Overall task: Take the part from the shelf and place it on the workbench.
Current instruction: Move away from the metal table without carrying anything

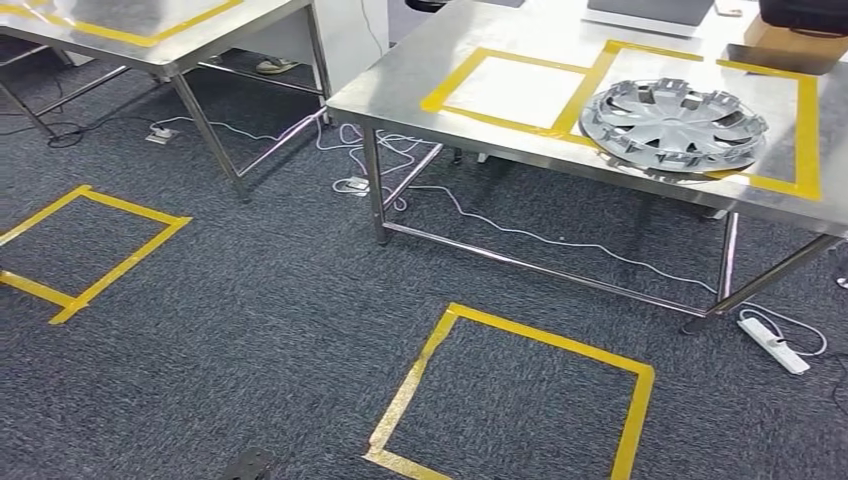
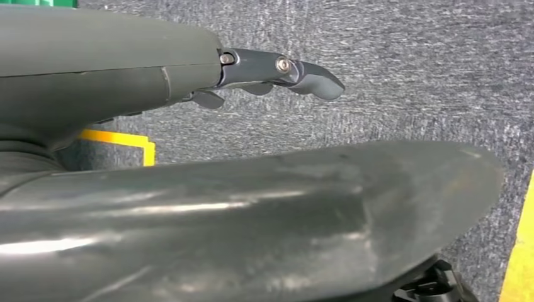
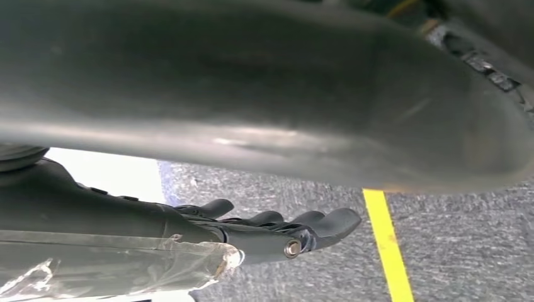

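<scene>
- The left hand [image 2: 277, 72] hung beside the robot's body over the carpet [image 1: 260, 300], fingers stretched out loosely and nothing in them; the right hand [image 3: 283, 229] hung the same way, fingers extended and holding nothing.
- The workbench [image 1: 520, 130], a steel table, filled the head view from about 12 to 3 o'clock, with a second steel table [image 1: 150, 40] at about 10 o'clock.
- The carpet carried two taped yellow squares, one [image 1: 515, 400] at about 6 o'clock and one [image 1: 85, 250] at about 9 o'clock.
- The part, a silver wheel cover [image 1: 675, 125], lay flat on the workbench at about 2 o'clock, inside the right one of two yellow taped frames [image 1: 805, 140]; the left frame [image 1: 505, 90] held nothing.
- A white power strip [image 1: 775, 343] lay on the carpet by the table leg at about 4 o'clock.
- Judging from this, the placing looked done, or another fetch was due; the next move would call for turning toward the shelf, which I could not see.
</scene>
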Tool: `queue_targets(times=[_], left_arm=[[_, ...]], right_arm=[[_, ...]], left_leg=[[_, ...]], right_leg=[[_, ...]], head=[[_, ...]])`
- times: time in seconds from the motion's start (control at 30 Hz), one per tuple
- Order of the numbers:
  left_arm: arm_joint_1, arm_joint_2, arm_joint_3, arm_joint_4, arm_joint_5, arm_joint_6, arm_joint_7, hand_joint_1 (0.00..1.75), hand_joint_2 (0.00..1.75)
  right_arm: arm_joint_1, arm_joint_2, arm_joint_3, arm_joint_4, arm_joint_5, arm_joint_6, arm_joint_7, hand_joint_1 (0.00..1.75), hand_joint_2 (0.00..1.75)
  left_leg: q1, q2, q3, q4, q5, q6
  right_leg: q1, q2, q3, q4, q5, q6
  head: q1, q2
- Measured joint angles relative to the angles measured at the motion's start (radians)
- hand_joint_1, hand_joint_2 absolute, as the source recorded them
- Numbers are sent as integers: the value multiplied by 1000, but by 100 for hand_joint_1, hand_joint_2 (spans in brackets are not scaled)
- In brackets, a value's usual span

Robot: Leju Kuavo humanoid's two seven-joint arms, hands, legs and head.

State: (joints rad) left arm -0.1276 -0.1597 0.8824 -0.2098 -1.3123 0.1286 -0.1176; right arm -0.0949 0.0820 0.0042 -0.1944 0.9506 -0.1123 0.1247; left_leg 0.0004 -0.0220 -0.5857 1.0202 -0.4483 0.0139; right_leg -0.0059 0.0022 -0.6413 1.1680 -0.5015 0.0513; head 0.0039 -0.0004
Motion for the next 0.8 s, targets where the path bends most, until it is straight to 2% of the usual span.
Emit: queue_targets(times=[0.07,0.1,0.2,0.23,0.27,0.33,0.37,0.4,0.43,0.47,0.53,0.6,0.7,0.77,0.8], left_arm=[[-1,0,0,0,0,0,0,0,0],[0,0,0,0,0,0,0,0,0],[1,0,0,0,3,0,-1,0,0],[2,0,0,0,4,1,-3,0,0],[2,1,1,0,4,2,-4,0,0],[2,1,2,0,6,4,-7,0,0],[4,1,2,0,6,4,-8,0,0],[5,1,3,0,7,4,-9,0,0],[7,1,3,0,8,5,-9,0,0],[8,1,3,0,9,6,-10,0,0],[8,2,5,0,13,9,-12,0,0],[8,2,7,0,19,14,-16,0,0],[16,2,13,0,25,18,-19,0,0],[21,3,19,0,25,18,-20,0,0],[21,2,22,0,25,19,-20,0,0]], right_arm=[[-3,0,0,0,-1,-1,0,0,0],[-4,0,0,0,-3,-2,0,0,0],[-4,0,-6,1,-27,-10,-5,0,0],[-4,1,-12,1,-40,-16,-10,0,0],[-4,1,-19,1,-51,-20,-15,0,0],[-4,2,-36,1,-68,-27,-21,0,0],[-2,2,-43,1,-73,-30,-22,0,0],[-1,3,-51,1,-80,-34,-23,0,0],[1,3,-59,1,-88,-39,-26,0,0],[1,5,-69,1,-99,-47,-30,0,0],[1,8,-97,1,-139,-68,-46,0,0],[1,12,-139,1,-194,-97,-65,0,0],[1,16,-206,1,-248,-132,-85,0,0],[1,18,-235,1,-256,-141,-90,0,0],[1,19,-246,1,-256,-145,-90,0,0]], left_leg=[[-3,-5,1,1,-1,-5],[-3,-6,0,1,0,-10],[-1,-5,-1,-2,1,-27],[-1,-2,-7,12,-11,-33],[0,2,-22,45,-33,-38],[2,6,-79,162,-94,-46],[3,7,-108,218,-115,-49],[4,7,-125,252,-122,-51],[5,8,-125,249,-107,-53],[7,9,-106,213,-79,-55],[12,17,-41,88,-18,-59],[14,20,-2,9,1,-51],[12,15,1,-3,-3,-26],[13,15,2,-5,-1,-12],[12,15,3,-5,-1,-7]], right_leg=[[3,9,55,-108,36,-6],[4,13,65,-129,38,-8],[5,11,69,-140,45,-20],[2,9,71,-145,48,-26],[0,7,72,-149,51,-30],[-2,2,71,-151,53,-34],[-3,-1,71,-151,53,-34],[-3,-3,70,-151,53,-34],[-4,-5,70,-151,52,-33],[-5,-6,71,-150,52,-32],[-4,-7,71,-147,49,-23],[0,-7,68,-142,47,-10],[-1,-8,66,-142,43,4],[-3,-7,45,-93,9,11],[-3,-7,20,-38,-22,14]], head=[[0,0],[0,0],[0,0],[-2,0],[-3,0],[-6,0],[-6,0],[-6,0],[-6,0],[-6,0],[-7,0],[-8,0],[-6,0],[-1,0],[2,0]])
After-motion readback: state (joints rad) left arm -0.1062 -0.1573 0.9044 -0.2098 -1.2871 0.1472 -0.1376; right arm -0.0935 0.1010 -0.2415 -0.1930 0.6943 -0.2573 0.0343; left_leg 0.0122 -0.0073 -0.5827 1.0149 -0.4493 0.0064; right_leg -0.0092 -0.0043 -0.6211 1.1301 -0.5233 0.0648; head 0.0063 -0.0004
